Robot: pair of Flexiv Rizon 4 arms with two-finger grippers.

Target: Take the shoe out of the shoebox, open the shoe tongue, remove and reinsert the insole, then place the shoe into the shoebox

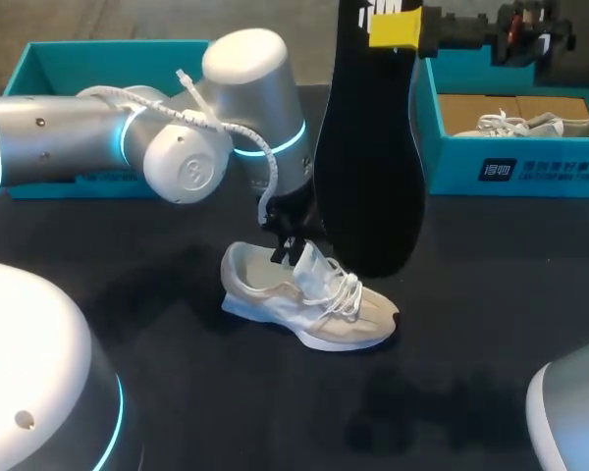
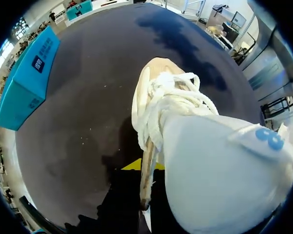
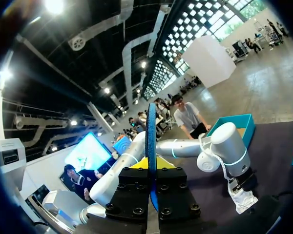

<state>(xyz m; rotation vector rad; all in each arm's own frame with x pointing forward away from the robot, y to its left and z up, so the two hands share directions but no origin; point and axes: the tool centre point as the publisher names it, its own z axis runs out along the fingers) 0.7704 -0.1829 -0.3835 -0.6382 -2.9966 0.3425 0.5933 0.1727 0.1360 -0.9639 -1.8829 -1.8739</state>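
While my left hand (image 1: 287, 241) pinches the shoe's side edge, centre | right hand (image 1: 397, 29) clamps insole (image 1: 368, 167) above | tongue slip could block reinsertion

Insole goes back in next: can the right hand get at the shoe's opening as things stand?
Probably yes. The right hand holds the insole upright over the shoe, and the left hand holds the shoe's side edge, leaving the opening exposed, though it crowds that opening.
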